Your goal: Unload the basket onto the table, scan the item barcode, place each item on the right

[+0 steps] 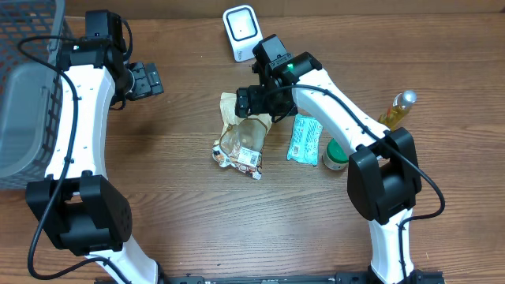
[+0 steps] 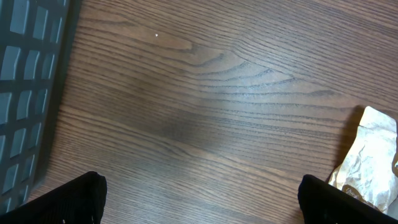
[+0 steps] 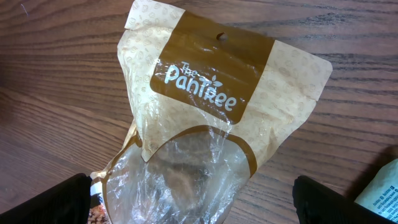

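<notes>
Snack bag (image 3: 205,124) lower part cut by frame edge — top hidden under right gripper (image 1: 252,102) overhead; basket (image 1: 35,24) cropped.

**Overhead and wrist views.** Table (image 1: 181,197): dark brown wood with fine streaked grain. Snack bag (image 1: 241,134), centre: pale cream with a faint all-over print; the right wrist view (image 3: 211,93) shows a brown header band with white lettering and a clear window edged in brown. Barcode scanner (image 1: 240,30), top centre: white shell, dark face. Packet (image 1: 304,140), right of the bag: mint green with white print. Round container (image 1: 334,155), lower right of the packet: green and white. Bottle (image 1: 397,109), right edge: golden yellow. Basket (image 1: 24,95), upper left: grey lattice. Left arm (image 1: 79,118) and right arm (image 1: 335,110): white links, black joints.
</notes>
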{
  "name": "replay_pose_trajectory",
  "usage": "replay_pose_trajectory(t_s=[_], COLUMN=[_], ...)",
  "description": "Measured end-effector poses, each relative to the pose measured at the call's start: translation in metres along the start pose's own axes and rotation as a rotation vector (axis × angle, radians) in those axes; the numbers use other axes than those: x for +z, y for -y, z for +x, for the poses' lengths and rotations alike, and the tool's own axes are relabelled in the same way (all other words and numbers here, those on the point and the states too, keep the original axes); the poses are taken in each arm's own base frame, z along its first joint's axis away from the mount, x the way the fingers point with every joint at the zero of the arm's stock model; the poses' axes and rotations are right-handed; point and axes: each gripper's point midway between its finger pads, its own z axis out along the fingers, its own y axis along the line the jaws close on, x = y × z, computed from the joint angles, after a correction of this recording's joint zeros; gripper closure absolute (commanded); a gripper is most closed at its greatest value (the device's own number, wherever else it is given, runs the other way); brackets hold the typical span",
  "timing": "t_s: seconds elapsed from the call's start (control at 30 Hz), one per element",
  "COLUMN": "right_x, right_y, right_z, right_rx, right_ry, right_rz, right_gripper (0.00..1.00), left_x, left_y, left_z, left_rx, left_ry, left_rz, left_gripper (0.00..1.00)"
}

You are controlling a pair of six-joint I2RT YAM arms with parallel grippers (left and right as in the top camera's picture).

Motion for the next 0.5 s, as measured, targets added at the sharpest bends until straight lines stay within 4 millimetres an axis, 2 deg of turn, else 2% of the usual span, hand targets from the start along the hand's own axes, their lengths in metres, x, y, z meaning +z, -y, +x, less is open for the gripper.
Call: replay_pose_trajectory(t_s=[0.23,0.33,0.4,0.43,0.5], right_x=[0.0,0.0,0.0,0.0,0.0], right_y=[0.0,0.0,0.0,0.0,-0.002], right_z=[0.0,0.0,0.0,0.0,0.001], right_rx=[0.0,0.0,0.0,0.0,0.001], right_ry=[0.0,0.001,0.001,-0.001,-0.007], right_rz=[0.0,0.0,-0.001,-0.002,-0.013], right_gripper=[0.0,0.0,0.0,0.0,0.0], left_x=[0.0,0.0,-0.002,-0.003,-0.007], left_y=[0.001,0.009,0.023,0.03,0.047], left_z=[-0.002,-0.008,0.0,0.006,0.014], left_rx=[-0.001,-0.019,-0.045,-0.053,-0.073], left_ry=[0.009,0.029,-0.012,-0.041,-0.09], left_rz=[0.003,0.047,0.131,0.172,0.274], left_gripper=[0.0,0.0,0.0,0.17,0.59])
